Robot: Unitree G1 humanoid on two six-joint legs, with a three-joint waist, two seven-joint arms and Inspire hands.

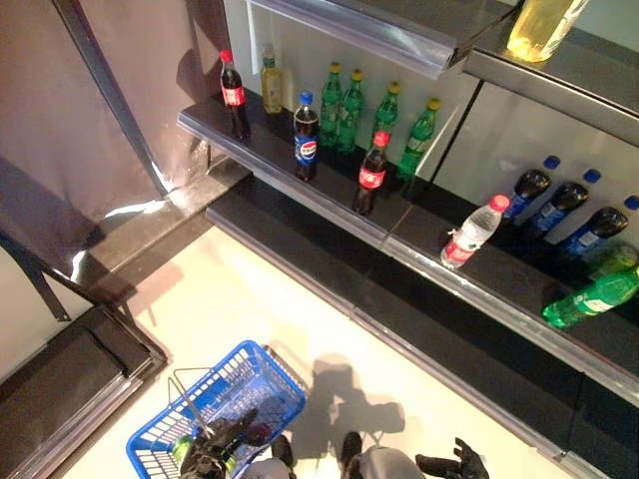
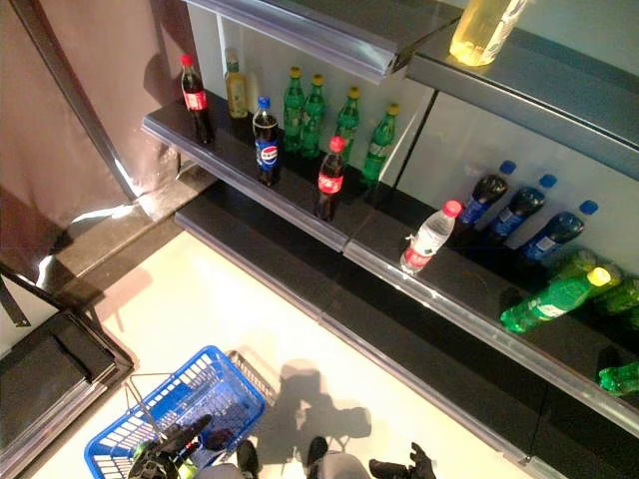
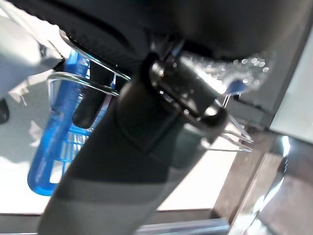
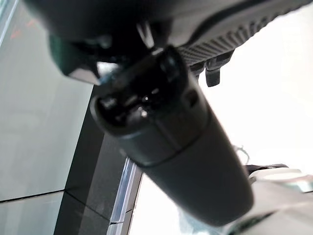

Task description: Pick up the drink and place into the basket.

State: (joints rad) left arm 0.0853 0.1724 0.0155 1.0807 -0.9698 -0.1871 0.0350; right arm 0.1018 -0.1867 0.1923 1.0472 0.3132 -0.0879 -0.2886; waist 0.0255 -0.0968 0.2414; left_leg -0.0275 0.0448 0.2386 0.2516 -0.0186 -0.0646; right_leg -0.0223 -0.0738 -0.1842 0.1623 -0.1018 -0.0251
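Along the lower shelf (image 1: 329,205) stand the drinks: two red-capped cola bottles, one at the left end (image 1: 233,95) and one at the front edge near the middle (image 1: 371,175), a blue-label cola (image 1: 306,137) between them, and green bottles (image 1: 344,110) in a row at the back. Further right, a clear water bottle (image 1: 473,233) stands near the front edge, with dark blue-capped bottles (image 1: 559,205) behind it and a green bottle (image 1: 594,297) standing upright at the right end.

Which drink is meant I cannot tell; none is in hand yet. The front-edge cola looks the easiest pick: upright, nothing in front of it.

It is probably a full plastic bottle, so fairly heavy, stiff-walled, smooth and a bit slippery, not fragile. Best grip is around the labelled mid-body, not the narrow neck, keeping it upright.

The left hand (image 1: 215,449) is low over the blue basket (image 1: 245,384) on the floor, fingers apparently hooked on its wire handle (image 3: 88,81). The right hand (image 1: 454,464) hangs low, well apart from the shelf, fingers loosely spread and holding nothing.
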